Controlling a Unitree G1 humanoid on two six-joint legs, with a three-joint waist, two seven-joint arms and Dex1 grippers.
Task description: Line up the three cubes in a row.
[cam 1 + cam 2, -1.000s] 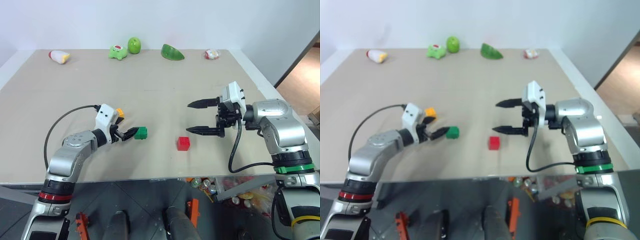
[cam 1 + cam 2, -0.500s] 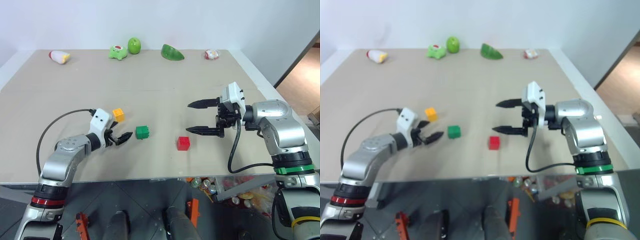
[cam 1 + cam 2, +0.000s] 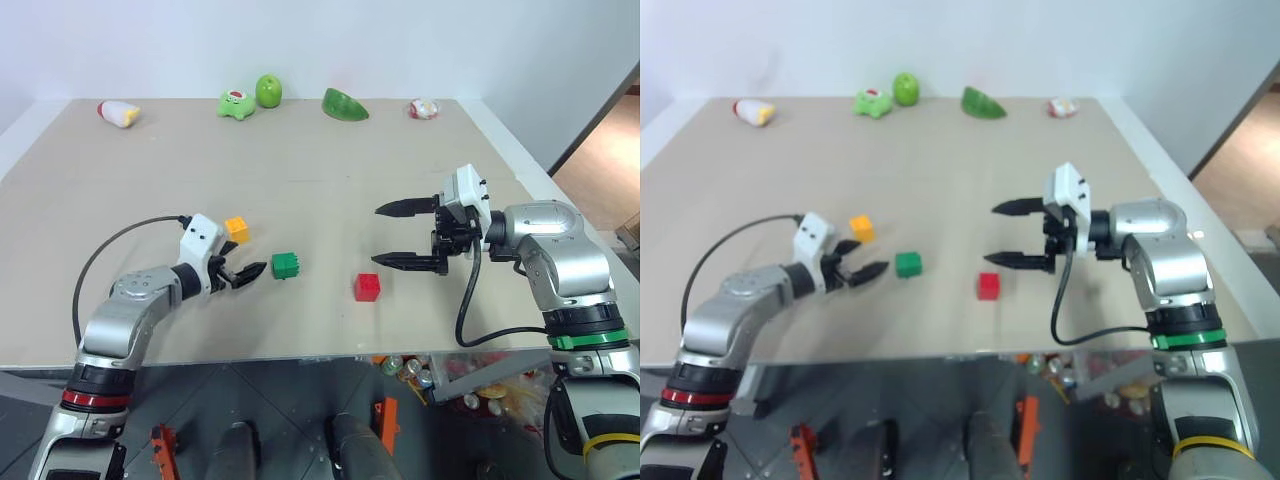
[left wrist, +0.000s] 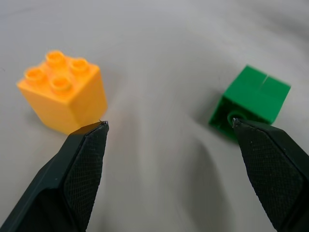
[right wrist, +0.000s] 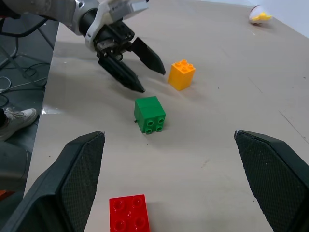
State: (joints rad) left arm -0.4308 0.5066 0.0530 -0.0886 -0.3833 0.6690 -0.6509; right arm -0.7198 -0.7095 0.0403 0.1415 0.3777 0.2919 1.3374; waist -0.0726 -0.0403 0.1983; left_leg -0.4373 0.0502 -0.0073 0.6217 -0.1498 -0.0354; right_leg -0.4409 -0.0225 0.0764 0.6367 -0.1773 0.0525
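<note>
Three studded cubes lie on the tan table. The yellow cube stands upright at the left. The green cube lies tipped on its side in the middle. The red cube sits to the right, nearer the front edge. My left gripper is open and low over the table, its tips just left of the green cube and in front of the yellow one. In the left wrist view its fingers frame the yellow cube and green cube. My right gripper hangs open, pointing left, beyond the red cube.
Toys line the table's far edge: a white and red one, a green frog, a green apple, a green wedge and a small white one. The table's front edge runs close below the cubes.
My left gripper has drawn back a little to the left, off the green cube, and the yellow cube now shows whole. The cubes and the right arm have not moved.
</note>
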